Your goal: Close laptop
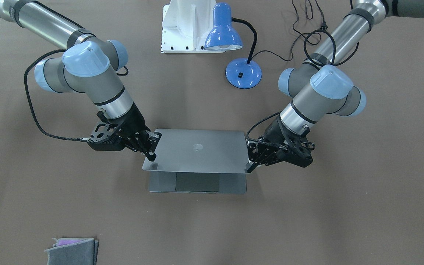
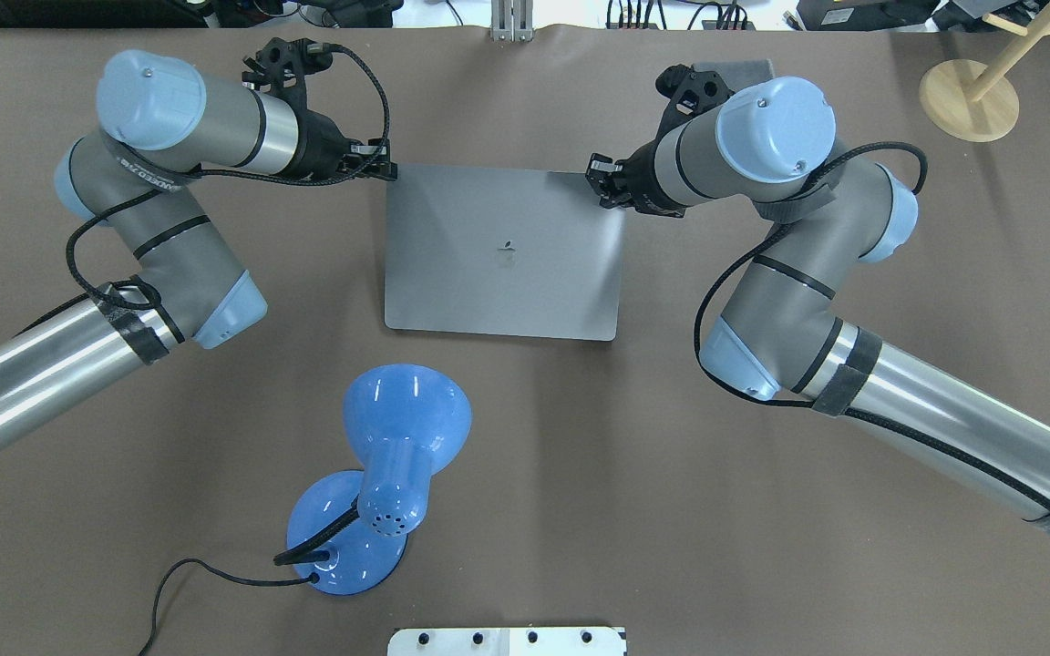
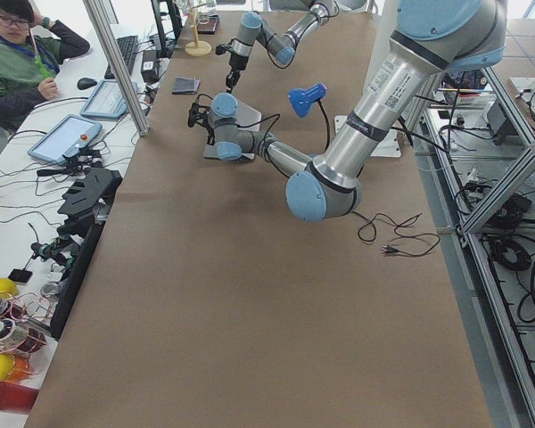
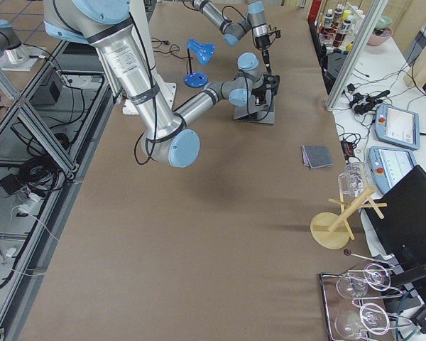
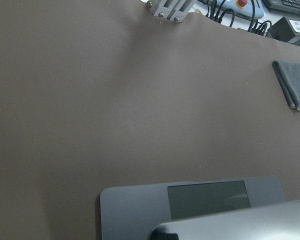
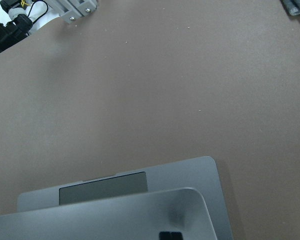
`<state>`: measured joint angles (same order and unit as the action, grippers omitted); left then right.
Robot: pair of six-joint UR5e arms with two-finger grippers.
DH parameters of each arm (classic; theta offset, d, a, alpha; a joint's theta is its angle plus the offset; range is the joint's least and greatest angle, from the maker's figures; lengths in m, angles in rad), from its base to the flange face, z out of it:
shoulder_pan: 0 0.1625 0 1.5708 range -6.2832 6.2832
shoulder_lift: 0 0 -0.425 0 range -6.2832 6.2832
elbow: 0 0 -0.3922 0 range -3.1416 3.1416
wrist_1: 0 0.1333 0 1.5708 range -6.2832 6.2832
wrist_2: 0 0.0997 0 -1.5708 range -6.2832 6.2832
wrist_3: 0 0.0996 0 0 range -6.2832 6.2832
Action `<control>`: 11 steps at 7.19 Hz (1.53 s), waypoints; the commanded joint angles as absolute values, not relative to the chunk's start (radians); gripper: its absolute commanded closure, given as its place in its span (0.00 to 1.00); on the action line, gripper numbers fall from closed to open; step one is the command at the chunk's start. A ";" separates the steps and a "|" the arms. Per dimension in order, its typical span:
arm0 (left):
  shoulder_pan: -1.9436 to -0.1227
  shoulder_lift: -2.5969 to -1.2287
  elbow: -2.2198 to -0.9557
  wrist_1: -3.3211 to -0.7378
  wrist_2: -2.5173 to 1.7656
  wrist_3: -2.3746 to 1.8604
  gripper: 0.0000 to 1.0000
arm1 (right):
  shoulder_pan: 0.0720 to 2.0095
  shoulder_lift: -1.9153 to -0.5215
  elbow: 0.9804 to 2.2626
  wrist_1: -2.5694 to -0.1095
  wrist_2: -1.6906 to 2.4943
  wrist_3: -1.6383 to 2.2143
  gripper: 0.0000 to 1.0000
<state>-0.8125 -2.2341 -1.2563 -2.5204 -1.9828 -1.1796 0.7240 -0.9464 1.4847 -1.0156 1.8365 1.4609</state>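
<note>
The grey laptop (image 1: 197,151) lies mid-table, its lid with the dark apple logo tilted low over the base. The trackpad (image 1: 197,182) still shows under the lid's front edge. It is hidden in the overhead view (image 2: 502,255). My left gripper (image 1: 248,168) is shut, its tip on the lid's corner on my left (image 2: 388,170). My right gripper (image 1: 152,156) is shut, its tip on the opposite lid corner (image 2: 600,178). The left wrist view shows the base (image 5: 140,210), and the right wrist view shows the lid (image 6: 115,220). The screen and keys are hidden.
A blue desk lamp (image 1: 223,33) with a round base (image 1: 243,73) and black cord stands behind the laptop, near my base (image 2: 397,437). A white mount (image 1: 182,25) is beside it. A folded grey cloth (image 1: 72,250) lies at the far edge. A wooden stand (image 2: 967,100) is far right.
</note>
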 commanded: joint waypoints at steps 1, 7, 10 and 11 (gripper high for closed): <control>-0.796 -2.261 -1.188 -2.520 -1.932 -1.154 1.00 | 0.716 -0.927 1.413 -1.014 1.812 1.460 1.00; -0.758 -2.270 -1.187 -2.514 -1.871 -1.131 1.00 | 0.728 -0.910 1.414 -1.019 1.801 1.453 1.00; -0.882 -2.180 -1.410 -2.341 -2.115 -1.103 0.02 | 0.880 -1.035 1.500 -1.025 1.961 1.235 0.01; -0.928 -2.127 -1.475 -2.320 -2.181 -1.082 0.02 | 0.934 -1.114 1.546 -1.028 1.995 1.150 0.00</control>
